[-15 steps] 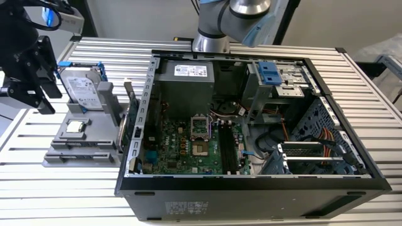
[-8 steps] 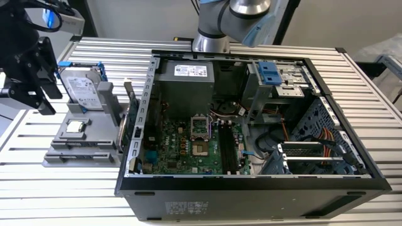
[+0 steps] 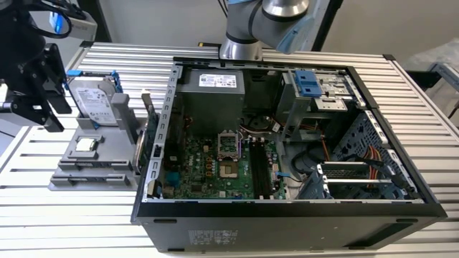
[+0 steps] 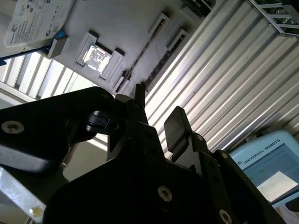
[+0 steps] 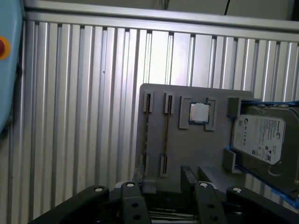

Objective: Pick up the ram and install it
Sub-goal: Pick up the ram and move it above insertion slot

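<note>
— Where is this?
— A robotics lab: a ribbed aluminium table carries an opened computer case, a grey parts fixture just beside the case, a robot arm's base beyond it.

The table is a wide surface of long aluminium slats, pale and shiny, with narrow grooves between them. Two large things stand directly on it. A black computer case lies on its side with the open side up, and it takes the middle and the exterior view's right. Just beside it, on the exterior view's left, lies a flat grey holder; whether they touch, I cannot tell. Behind the case the arm's silver base rises from the table.
</note>
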You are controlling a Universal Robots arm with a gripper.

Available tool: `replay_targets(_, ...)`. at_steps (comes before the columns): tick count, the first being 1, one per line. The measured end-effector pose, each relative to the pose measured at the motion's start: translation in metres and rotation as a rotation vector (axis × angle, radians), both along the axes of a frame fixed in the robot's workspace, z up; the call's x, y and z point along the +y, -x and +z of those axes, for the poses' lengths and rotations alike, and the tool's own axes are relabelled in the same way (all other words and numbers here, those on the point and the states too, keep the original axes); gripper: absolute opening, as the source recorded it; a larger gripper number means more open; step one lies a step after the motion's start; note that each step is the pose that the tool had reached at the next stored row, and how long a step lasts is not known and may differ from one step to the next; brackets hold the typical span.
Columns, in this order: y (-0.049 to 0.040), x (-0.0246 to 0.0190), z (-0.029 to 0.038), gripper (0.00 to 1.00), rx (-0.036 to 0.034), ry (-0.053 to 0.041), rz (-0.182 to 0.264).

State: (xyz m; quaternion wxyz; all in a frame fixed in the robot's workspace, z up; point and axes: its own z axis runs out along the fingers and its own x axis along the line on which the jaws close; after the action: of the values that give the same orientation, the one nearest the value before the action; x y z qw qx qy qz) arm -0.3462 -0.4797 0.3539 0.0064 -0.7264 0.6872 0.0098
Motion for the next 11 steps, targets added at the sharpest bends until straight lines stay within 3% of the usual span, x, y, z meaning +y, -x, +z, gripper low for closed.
replay_targets(11, 0.0000, 0.0000, -0.0024, 1.00, 0.0000, 0.0011, 0.000)
